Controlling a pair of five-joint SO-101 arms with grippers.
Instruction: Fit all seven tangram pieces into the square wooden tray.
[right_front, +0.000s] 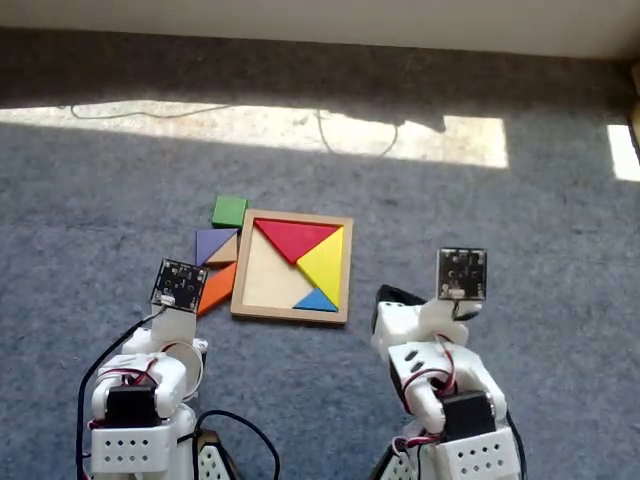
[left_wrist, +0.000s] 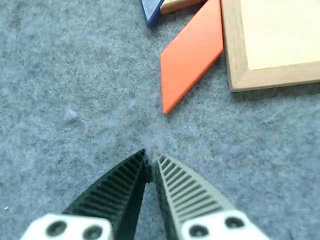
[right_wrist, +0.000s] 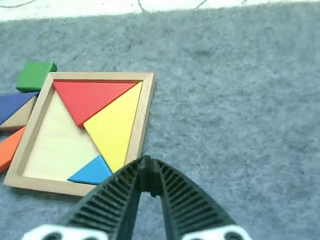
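Pale wood forms the square tray, flat on the grey, fuzzy carpet; inside, a small blue triangle sits nearest the arms, a large yellow triangle beyond it, a large red triangle along the far rim; the left arm's fingers, ribbed, are pressed together and empty, just short of the orange parallelogram; the right arm's fingers, likewise closed and empty, hang near the tray; farther off on the left arm's side lie a tan triangle, a purple triangle and a green square.
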